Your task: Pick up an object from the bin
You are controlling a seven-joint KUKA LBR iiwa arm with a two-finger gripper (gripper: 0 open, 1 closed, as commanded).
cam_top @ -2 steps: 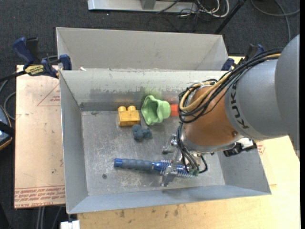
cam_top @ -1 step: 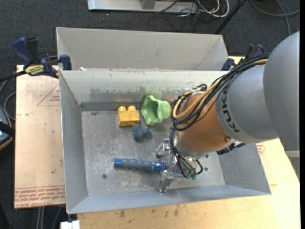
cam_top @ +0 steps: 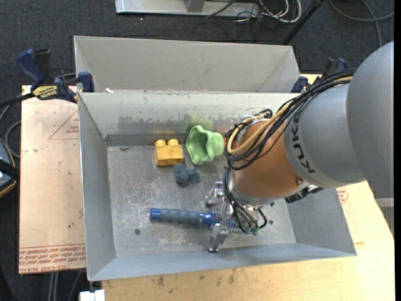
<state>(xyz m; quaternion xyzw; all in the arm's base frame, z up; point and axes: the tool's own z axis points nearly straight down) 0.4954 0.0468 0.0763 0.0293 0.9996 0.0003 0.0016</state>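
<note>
Thing: a blue-handled tool (cam_top: 178, 216), long and thin, is seen lying flat on the bin (cam_top: 125, 187) floor near the front wall. Its length runs left to right.
Place of the gripper: the gripper (cam_top: 216, 221) is set over the tool's right end, where the handle meets a paler, glinting part that cannot be made out.
Fingers: the fingers (cam_top: 213, 242) are held well apart, one at the far side of the tool and one at the near side. The tool's end lies between them and nothing is clamped yet.
Handling: the tool is judged light and stiff. The handle looks rounded and faintly ribbed, so some roll under the closing fingers is to be expected.
Where to hold: a grip across the handle's width is favoured. A hold this close to the end is judged likely to let the long free part droop or swing.
Bin floor: bare grey metal, scuffed and speckled, hard and slick, so the tool is judged to slide easily if nudged.
Neighbours: a small grey-blue lump (cam_top: 186, 175) of knobbly shape lies just behind the tool and apart from it.
Farther back: a yellow block (cam_top: 169, 152) with studs on top, hard plastic by its look, is seen beside a pale green cup (cam_top: 203, 144) tipped on its side, with a soft-looking, wavy rim.
</note>
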